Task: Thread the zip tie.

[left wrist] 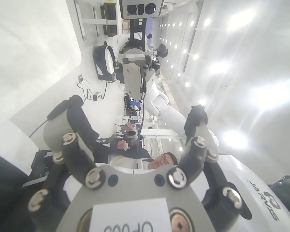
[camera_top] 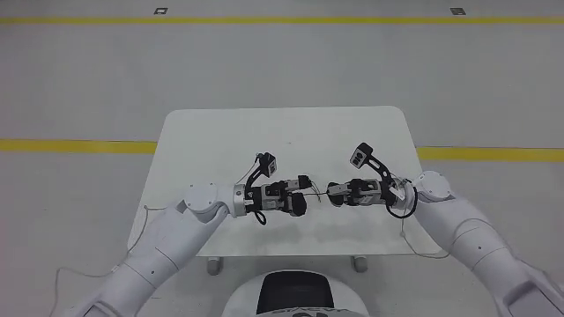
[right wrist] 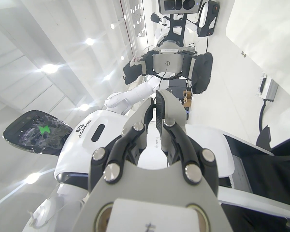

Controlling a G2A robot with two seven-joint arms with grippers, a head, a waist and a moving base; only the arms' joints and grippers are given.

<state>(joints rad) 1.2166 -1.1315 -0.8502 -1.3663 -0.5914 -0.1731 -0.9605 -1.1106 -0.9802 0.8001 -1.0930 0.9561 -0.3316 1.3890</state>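
Right gripper (right wrist: 155, 97), above the table (camera_top: 220, 141), is clamped on the thin black zip tie (right wrist: 163, 77), while the left gripper (left wrist: 133, 107) faces it over that table, spread wide and empty.

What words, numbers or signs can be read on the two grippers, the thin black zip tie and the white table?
White paper label on the left gripper mount: cut by the picture's edge, not readable whole.
Second white label on the right gripper mount: cut off, unreadable.
Small strip label on the left gripper's base, right wrist view: too small.
No text seen on the thin black zip tie or the white table.
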